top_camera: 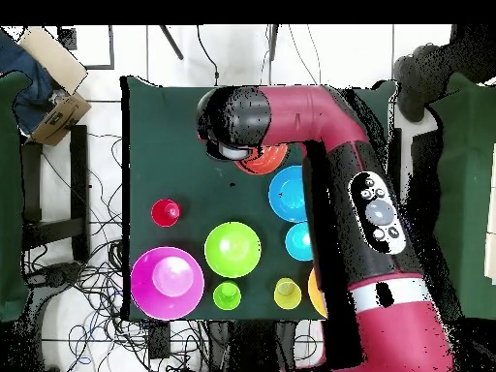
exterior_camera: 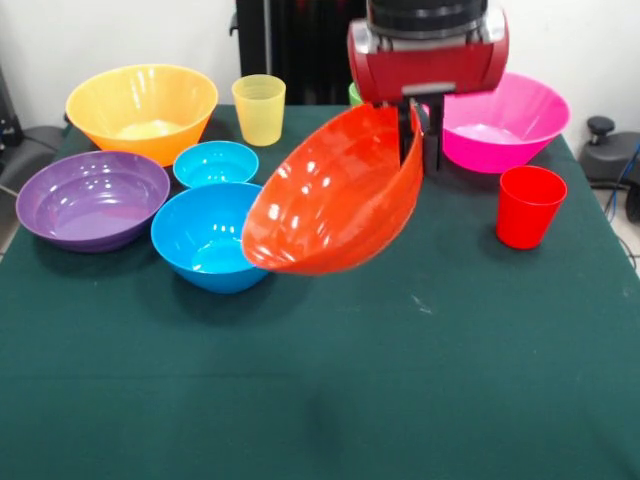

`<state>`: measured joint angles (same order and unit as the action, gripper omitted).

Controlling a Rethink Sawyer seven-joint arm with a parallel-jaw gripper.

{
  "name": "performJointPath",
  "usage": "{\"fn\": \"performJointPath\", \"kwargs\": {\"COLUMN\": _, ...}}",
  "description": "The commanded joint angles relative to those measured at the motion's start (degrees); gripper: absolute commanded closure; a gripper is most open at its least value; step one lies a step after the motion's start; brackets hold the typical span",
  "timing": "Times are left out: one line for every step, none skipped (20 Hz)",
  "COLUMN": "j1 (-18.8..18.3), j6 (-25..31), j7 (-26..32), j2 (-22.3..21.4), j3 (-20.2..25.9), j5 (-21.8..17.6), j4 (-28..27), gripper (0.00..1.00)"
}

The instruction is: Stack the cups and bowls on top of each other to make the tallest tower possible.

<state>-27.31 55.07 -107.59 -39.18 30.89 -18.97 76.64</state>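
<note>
Glossy plastic bowls, matt tablecloth

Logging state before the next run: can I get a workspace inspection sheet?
Surface: table under a dark green cloth.
Job's things: red-orange bowl lifted and tilted; big blue bowl, small blue bowl, purple bowl, yellow-orange bowl, pink bowl, green bowl separate on the cloth; yellow cup, red cup, green cup upright.
Clutter: nothing seen.
Grippers: gripper shut on the red-orange bowl's rim.
Cables: tangled on the floor.
Surroundings: cardboard box.
</note>
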Motion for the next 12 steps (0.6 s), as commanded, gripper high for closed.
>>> {"fn": "performJointPath", "kwargs": {"j1": -0.52, "j6": 6.50, "j7": 16.64, "j2": -2.92, "j3": 5.03, "j5": -0.97, "j4": 3.83, "gripper": 1.00}}
{"fn": "performJointPath", "kwargs": {"j1": 0.02, "j6": 8.04, "j7": 15.47, "j2": -2.42, "j3": 4.45, "j5": -1.30, "j4": 3.47, "gripper": 1.00}}
{"fn": "performJointPath", "kwargs": {"j1": 1.93, "j6": 13.04, "j7": 12.70, "j2": -0.14, "j3": 2.28, "j5": -2.25, "j4": 1.27, "gripper": 1.00}}
{"fn": "performJointPath", "kwargs": {"j1": 3.14, "j6": 15.34, "j7": 10.91, "j2": 1.83, "j3": 0.84, "j5": -3.33, "j4": -0.50, "gripper": 1.00}}
{"fn": "performJointPath", "kwargs": {"j1": 4.35, "j6": 17.63, "j7": 9.12, "j2": 3.79, "j3": -0.60, "j5": -4.41, "j4": -2.27, "gripper": 1.00}}
{"fn": "performJointPath", "kwargs": {"j1": 5.55, "j6": 21.64, "j7": 8.03, "j2": 6.45, "j3": -1.90, "j5": -5.44, "j4": -4.95, "gripper": 1.00}}
{"fn": "performJointPath", "kwargs": {"j1": 5.90, "j6": 22.49, "j7": 7.53, "j2": 7.54, "j3": -2.28, "j5": -5.69, "j4": -6.04, "gripper": 1.00}}
{"fn": "performJointPath", "kwargs": {"j1": 6.08, "j6": 23.47, "j7": 7.11, "j2": 7.93, "j3": -2.52, "j5": -5.66, "j4": -6.63, "gripper": 1.00}}
{"fn": "performJointPath", "kwargs": {"j1": 6.27, "j6": 24.46, "j7": 6.69, "j2": 8.31, "j3": -2.76, "j5": -5.64, "j4": -7.22, "gripper": 1.00}}
{"fn": "performJointPath", "kwargs": {"j1": 5.96, "j6": 24.42, "j7": 6.94, "j2": 6.84, "j3": -2.55, "j5": -5.20, "j4": -5.83, "gripper": 1.00}}
{"fn": "performJointPath", "kwargs": {"j1": 5.92, "j6": 25.30, "j7": 7.00, "j2": 6.06, "j3": -2.47, "j5": -4.93, "j4": -5.43, "gripper": 1.00}}
{"fn": "performJointPath", "kwargs": {"j1": 5.65, "j6": 26.05, "j7": 7.09, "j2": 4.22, "j3": -2.55, "j5": -4.54, "j4": -3.45, "gripper": 1.00}}
